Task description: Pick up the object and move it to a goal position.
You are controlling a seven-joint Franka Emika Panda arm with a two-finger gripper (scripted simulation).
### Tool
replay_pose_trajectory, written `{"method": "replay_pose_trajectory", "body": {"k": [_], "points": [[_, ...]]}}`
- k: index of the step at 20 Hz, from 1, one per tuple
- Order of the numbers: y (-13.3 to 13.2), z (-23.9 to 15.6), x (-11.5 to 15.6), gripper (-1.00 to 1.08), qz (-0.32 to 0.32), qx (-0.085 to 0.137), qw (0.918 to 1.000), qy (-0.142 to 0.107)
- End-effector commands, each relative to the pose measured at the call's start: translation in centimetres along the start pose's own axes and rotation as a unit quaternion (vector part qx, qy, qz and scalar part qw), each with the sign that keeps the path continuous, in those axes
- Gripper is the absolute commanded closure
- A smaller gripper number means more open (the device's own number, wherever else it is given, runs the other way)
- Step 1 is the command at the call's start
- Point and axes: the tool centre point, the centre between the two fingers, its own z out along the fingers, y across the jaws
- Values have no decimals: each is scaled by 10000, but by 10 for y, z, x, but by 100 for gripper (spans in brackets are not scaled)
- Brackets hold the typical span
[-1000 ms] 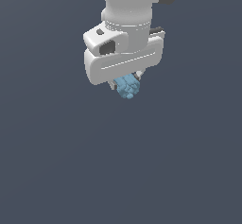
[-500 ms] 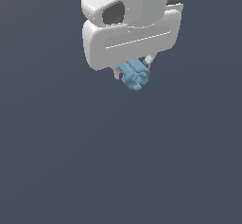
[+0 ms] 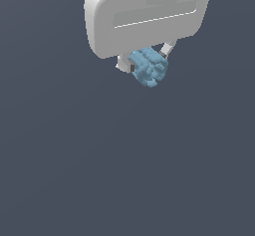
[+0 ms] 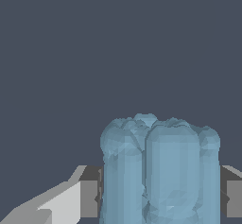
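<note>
Exterior view showed the white gripper [image 3: 147,63] high in the frame, its broad body filling the upper middle and cut off by the top edge. Below that body, the light-blue object [image 3: 148,67] sat clenched between the two fingers [image 3: 124,65], one finger showing at the exterior view's left of the chunk and the other just visible at its upper right. The object was lumpy and faceted, matte, and clearly narrower than the gripper's body. It hung against a plain dark grey-blue background, with nothing else touching it.

In the wrist view the object [image 4: 160,171] filled the lower middle of the picture as a cluster of rounded, blocky columns. Grey finger pads [image 4: 90,198] pressed against both of its sides, one on each flank, with the pale finger body showing beside one of them. The rest of that view was the same flat dark grey-blue.
</note>
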Motion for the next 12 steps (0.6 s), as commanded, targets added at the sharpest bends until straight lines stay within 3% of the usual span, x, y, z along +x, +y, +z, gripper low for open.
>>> {"method": "replay_pose_trajectory", "body": {"k": [1, 12], "points": [[0, -7, 3, 108, 1, 0, 10000, -1], [0, -23, 11, 108, 1, 0, 10000, -1]]}}
